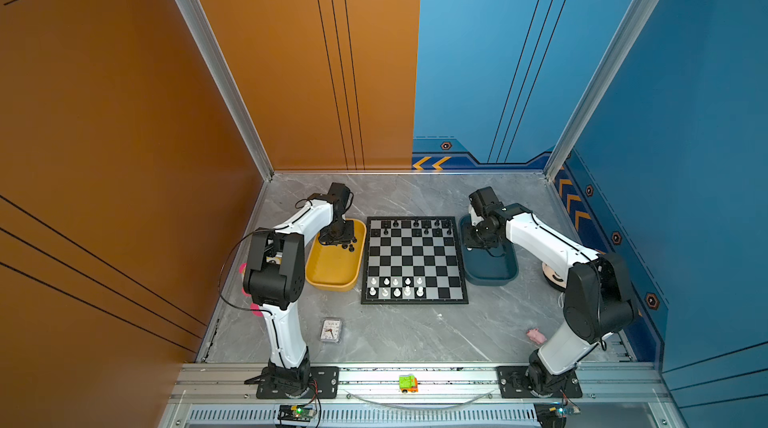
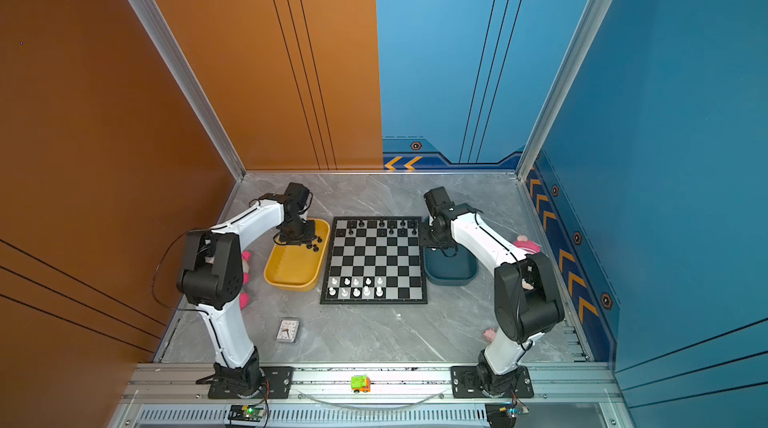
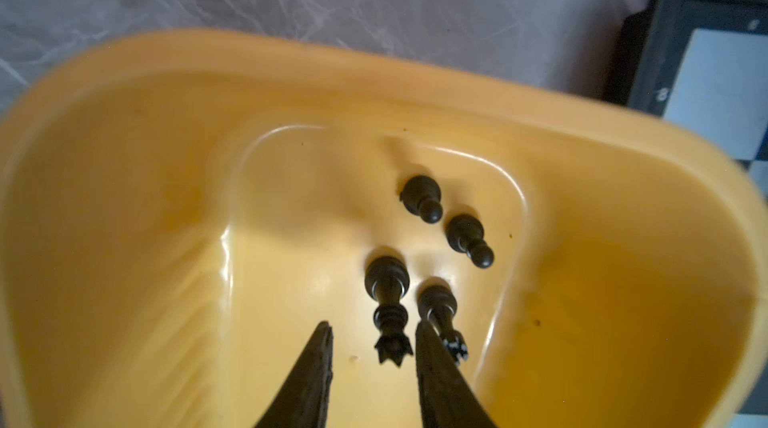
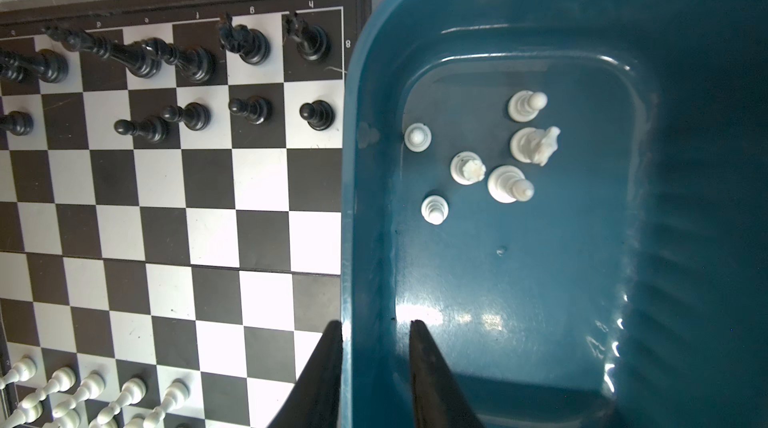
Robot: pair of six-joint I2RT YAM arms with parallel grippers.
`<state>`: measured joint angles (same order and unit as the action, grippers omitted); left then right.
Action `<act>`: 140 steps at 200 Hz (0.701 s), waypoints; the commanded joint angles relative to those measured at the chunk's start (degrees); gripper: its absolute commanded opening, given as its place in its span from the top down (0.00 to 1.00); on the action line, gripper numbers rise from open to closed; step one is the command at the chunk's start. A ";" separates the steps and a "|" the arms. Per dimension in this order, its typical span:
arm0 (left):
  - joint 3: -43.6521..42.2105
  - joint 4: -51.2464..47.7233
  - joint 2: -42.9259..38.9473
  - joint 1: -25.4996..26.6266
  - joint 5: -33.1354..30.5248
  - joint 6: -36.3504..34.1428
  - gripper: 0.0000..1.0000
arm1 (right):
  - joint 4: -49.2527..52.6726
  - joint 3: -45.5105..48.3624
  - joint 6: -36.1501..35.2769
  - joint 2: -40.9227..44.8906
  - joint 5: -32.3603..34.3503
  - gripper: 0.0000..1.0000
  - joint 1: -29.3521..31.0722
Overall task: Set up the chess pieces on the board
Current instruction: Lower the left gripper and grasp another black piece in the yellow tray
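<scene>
The board [image 1: 414, 301] lies mid-table, with black chess pieces [image 1: 415, 224] on its far rows and white ones [image 1: 397, 286] on its near rows. My left gripper [image 3: 372, 324] hangs low inside the yellow tray [image 3: 124, 122], open. A black crowned piece [image 3: 387, 293] stands between its fingers, untouched. A second tall black piece [image 3: 440, 309] is just outside one finger, and two black pawns [image 3: 422, 197] stand beyond. My right gripper [image 4: 375, 323] is open and empty, straddling the wall of the teal tray [image 4: 685, 197]. Several white pieces [image 4: 505, 183] stand in that tray.
In both top views the yellow tray [image 1: 332, 276] touches the board's left side and the teal tray [image 1: 490, 276] its right. A small clock [image 1: 331, 329], a pink toy pig [image 1: 536, 335] and a green toy car [image 1: 408, 383] lie nearer the front. Walls enclose the table.
</scene>
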<state>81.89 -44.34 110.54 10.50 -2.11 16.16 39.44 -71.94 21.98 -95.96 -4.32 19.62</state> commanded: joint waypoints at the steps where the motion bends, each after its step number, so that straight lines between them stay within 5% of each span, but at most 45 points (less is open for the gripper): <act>1: 2.00 -0.48 1.35 -0.34 1.58 0.27 0.65 | 1.66 -0.67 0.97 -0.12 1.33 0.69 0.33; 140: 3.10 -0.43 3.10 0.01 1.85 0.01 0.86 | 1.49 -0.82 0.98 -0.93 1.33 0.70 0.16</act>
<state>83.11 -44.31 112.53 10.50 -0.97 16.12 39.44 -71.94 21.98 -95.96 -4.32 19.62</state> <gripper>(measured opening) 0.162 0.304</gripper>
